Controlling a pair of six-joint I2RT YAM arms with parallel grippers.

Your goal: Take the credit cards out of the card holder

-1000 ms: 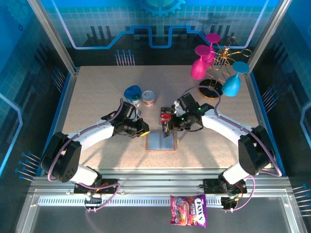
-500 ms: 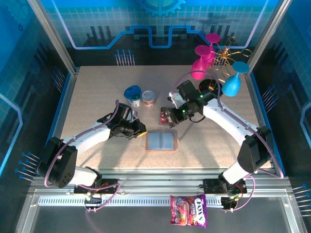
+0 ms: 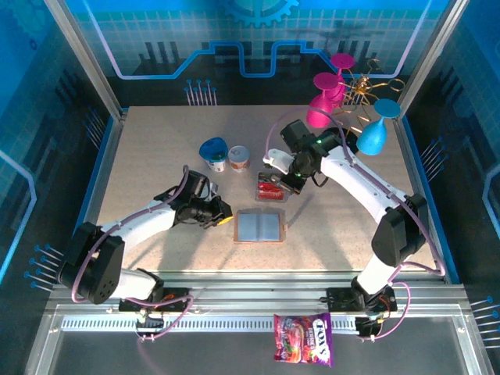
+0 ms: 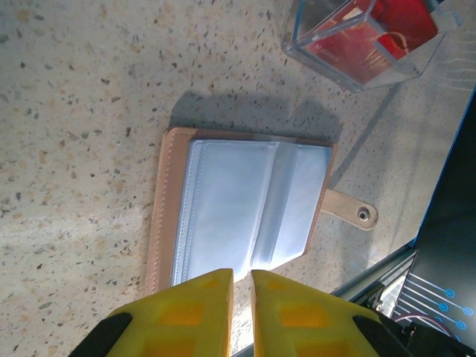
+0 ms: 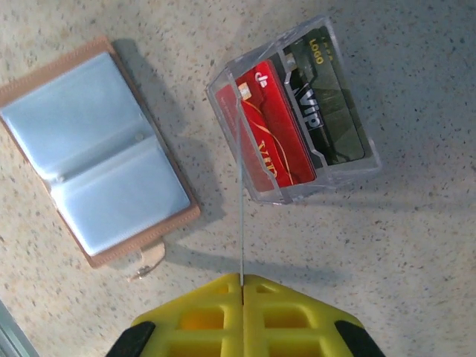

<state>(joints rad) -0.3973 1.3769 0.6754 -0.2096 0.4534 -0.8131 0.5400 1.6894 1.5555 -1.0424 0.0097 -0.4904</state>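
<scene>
Left gripper (image 4: 239, 297): yellow fingers almost together, only a thin gap, nothing in between. Right gripper (image 5: 242, 297): fingers pressed flat together, a thin pale line running up from the join toward the clear box (image 5: 297, 111). Maybe a clear sheet seen edge-on, maybe not; hard to tell.

Card holder (image 4: 245, 208): open and flat on the table (image 3: 156, 148), between the two grippers, near the clear box but not touching it. Pale blue pockets, looking empty. Credit cards (image 5: 271, 126): inside the clear box, a red one beside a dark one with gold letters. So, by the look of it, already out of the holder.

Cards probably light, thin, stiff and slippery. Hard to pinch when lying flat; best pinched by a short edge sticking up. Card holder likely soft and floppy, easy to push around; best held down at the leather rim or by the little strap (image 4: 355, 214).

From the right wrist: both cards side by side, letters easy to read. From the left wrist: the strap and its snap up close, the stitching along the rim. From above: both arms reaching in, two small cups (image 3: 238, 158) behind, bright wine glasses (image 3: 324, 101) at the far right, a candy bag (image 3: 303, 340) down in front.
</scene>
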